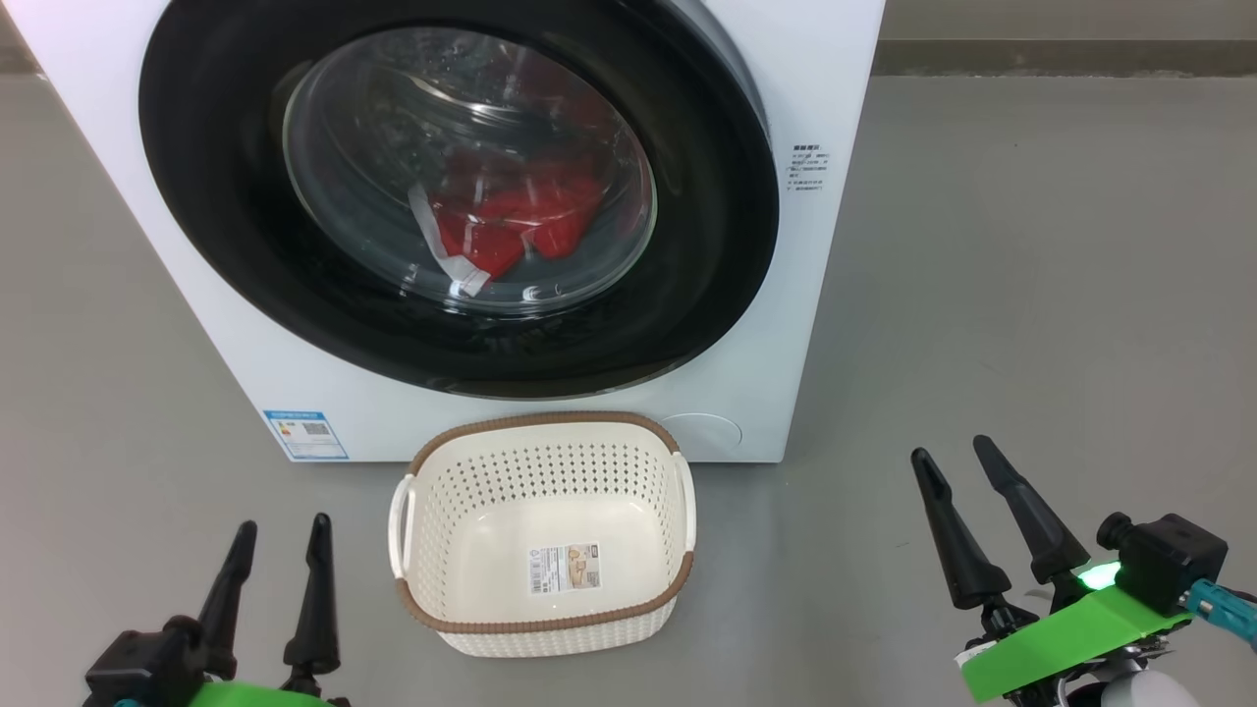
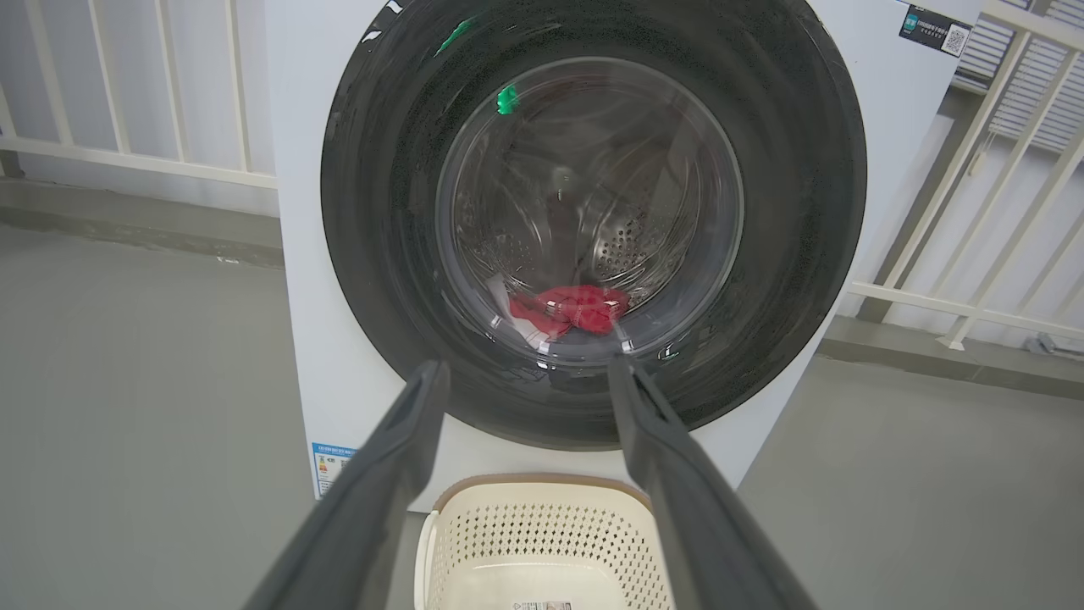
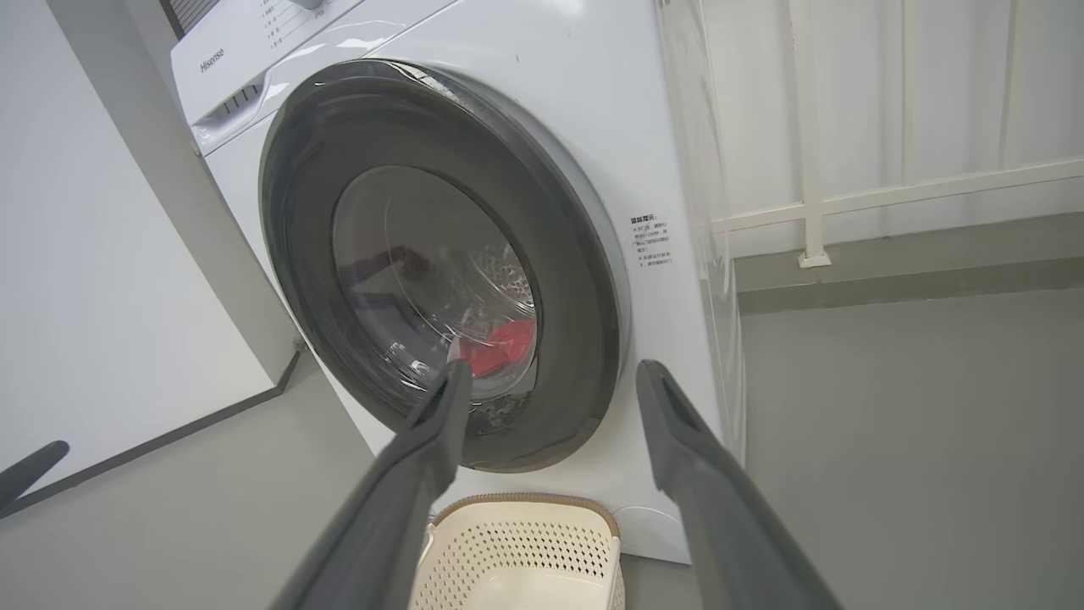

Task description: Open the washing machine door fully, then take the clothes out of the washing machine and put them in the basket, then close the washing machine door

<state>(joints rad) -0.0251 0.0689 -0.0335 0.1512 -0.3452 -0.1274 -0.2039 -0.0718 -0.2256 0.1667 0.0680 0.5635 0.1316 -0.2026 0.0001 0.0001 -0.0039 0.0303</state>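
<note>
The white washing machine stands ahead with its round black door closed against the front. Behind the door's glass, red clothes with a white band lie low in the drum, also visible as clothes in the left wrist view and clothes in the right wrist view. The cream basket sits on the floor just before the machine, with nothing in it. My left gripper is open at the lower left, apart from the basket. My right gripper is open at the lower right, holding nothing.
Grey floor spreads to the right of the machine and around the basket. A white railing runs behind the washer on the right, and a white railing on the left. A pale wall stands left of the machine.
</note>
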